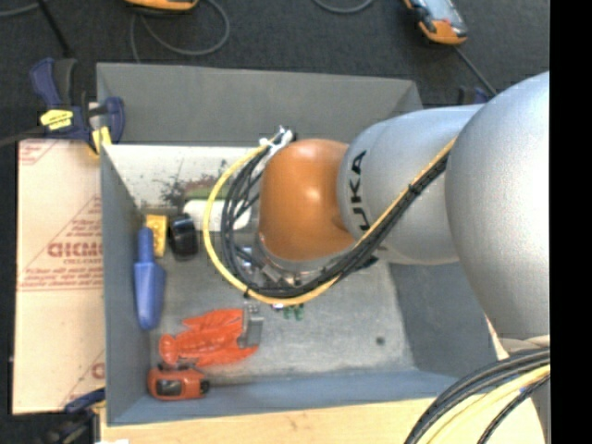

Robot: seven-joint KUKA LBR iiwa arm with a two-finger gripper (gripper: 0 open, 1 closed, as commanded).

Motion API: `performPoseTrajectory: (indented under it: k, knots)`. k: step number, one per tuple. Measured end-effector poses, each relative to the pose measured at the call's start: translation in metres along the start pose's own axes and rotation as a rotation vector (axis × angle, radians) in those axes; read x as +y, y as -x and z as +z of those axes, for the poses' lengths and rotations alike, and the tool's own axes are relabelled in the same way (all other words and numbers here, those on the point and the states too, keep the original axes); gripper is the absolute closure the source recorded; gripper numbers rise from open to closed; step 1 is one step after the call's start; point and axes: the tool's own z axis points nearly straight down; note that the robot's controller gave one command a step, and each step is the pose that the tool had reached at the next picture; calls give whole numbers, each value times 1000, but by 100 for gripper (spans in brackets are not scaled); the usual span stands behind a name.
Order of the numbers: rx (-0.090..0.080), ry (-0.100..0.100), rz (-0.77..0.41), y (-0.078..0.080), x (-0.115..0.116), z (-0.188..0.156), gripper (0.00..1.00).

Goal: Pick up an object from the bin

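Red toy (205,337) front-left in the bin (113,294), gripper (252,329) at its right end.
Blue tool (146,280) lies just left; the gripper's state I cannot tell; catching only the toy's end, it may slip out or snag.

Grey bin (407,345), floor contents. Reference: blue handle (144,280) along the left wall. Just above it, a yellow block (155,234); to its lower right, an orange plastic piece (205,337), possibly a toy; below it, a small orange tape measure (174,383).
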Motion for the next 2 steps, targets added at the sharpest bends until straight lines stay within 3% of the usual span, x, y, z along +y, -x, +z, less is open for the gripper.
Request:
performPoseTrajectory:
  k: [1, 2]
  knots:
    - [-8, 1, 4, 2, -1, -5, 0]
    - [-7, 0, 30, -32, 47, 3, 0]
